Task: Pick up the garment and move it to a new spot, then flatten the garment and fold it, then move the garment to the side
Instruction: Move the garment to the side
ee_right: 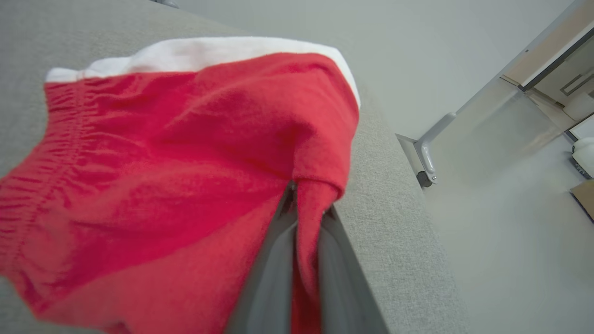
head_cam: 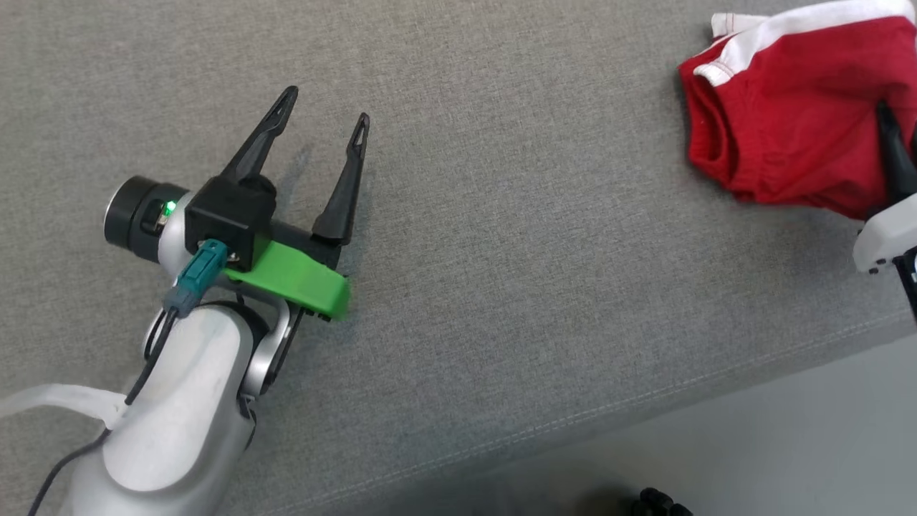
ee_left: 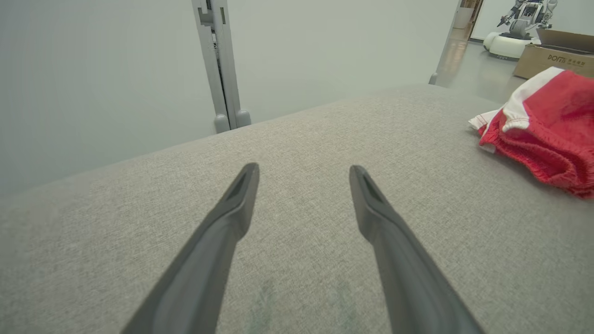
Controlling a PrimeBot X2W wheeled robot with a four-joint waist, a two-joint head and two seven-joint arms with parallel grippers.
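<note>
The only writing sits on a cardboard box (ee_left: 552, 60) far off in the left wrist view: dark print starting with "DO", the rest too small to read. Just behind the box stands another robot (ee_left: 519, 23), white and grey.

The garment (head_cam: 788, 122) is red with a white band. It lies bunched at the head view's upper right, on the grey cushion (head_cam: 537, 251) and near the seamed front edge, beyond which is pale floor (head_cam: 788, 430). The right gripper (head_cam: 885, 111) comes up from the right edge onto the garment's right part. In the right wrist view the right gripper (ee_right: 310, 199) has its two fingers pressed together on a fold of the garment (ee_right: 162, 185), red cloth pinched between them and draped over their tips.

The left gripper (head_cam: 327, 103) is well apart from the garment, over bare cushion at the left, with its fingers spread wide and nothing between them. From the left gripper (ee_left: 304, 168) in its own view, the garment (ee_left: 552, 134) lies off to the right.

The garment's gathered elastic hem faces the left gripper, and the white band runs along its far edge. It is crumpled and partly cut off by the frame, so I cannot tell its long axis
</note>
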